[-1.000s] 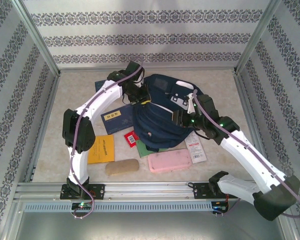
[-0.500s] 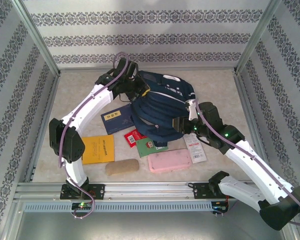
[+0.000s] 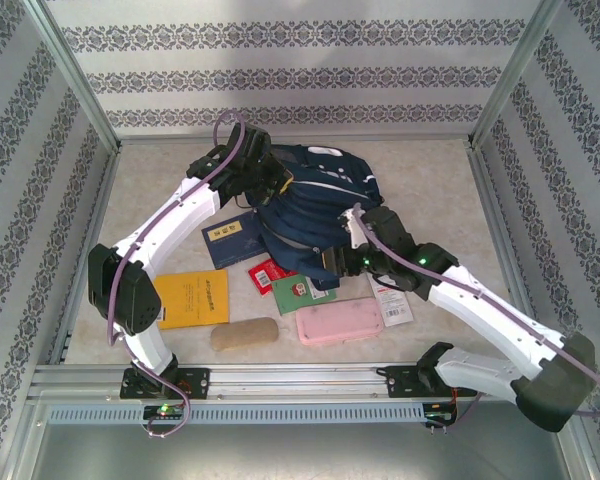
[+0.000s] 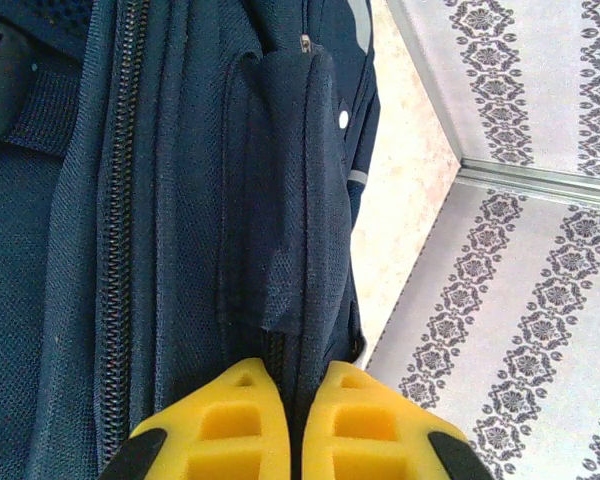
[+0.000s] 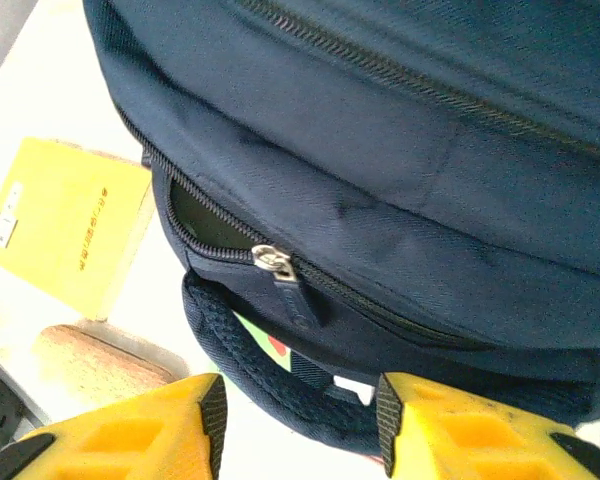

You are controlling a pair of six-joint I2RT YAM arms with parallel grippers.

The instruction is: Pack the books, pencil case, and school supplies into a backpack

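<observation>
The navy backpack (image 3: pixel 320 200) lies bunched at the table's middle. My left gripper (image 3: pixel 268 185) is at its far left side, shut on a fold of navy fabric (image 4: pixel 280 250) beside a zipper, yellow fingertips (image 4: pixel 242 415) almost meeting. My right gripper (image 3: pixel 332 263) is at the backpack's near edge, open, its fingers (image 5: pixel 202 420) straddling the padded carry handle (image 5: pixel 240 350) below a part-open zipper with a metal pull (image 5: pixel 272 262). A dark blue book (image 3: pixel 230 238), a yellow-orange book (image 3: pixel 192 298), a green book (image 3: pixel 298 292), a red packet (image 3: pixel 263 272), a white strip packet (image 3: pixel 390 298) and a pink pencil case (image 3: pixel 340 322) lie around it.
A tan oblong case (image 3: pixel 245 333) lies near the front rail, left of the pink case. The yellow-orange book (image 5: pixel 65 225) and the tan case (image 5: pixel 90 365) show left of my right fingers. Patterned walls (image 4: pixel 540 300) enclose the table on three sides.
The right gripper moved left and nearer, down to the backpack's front handle. The left arm swung left, still holding the fabric, and the backpack bunched up.
</observation>
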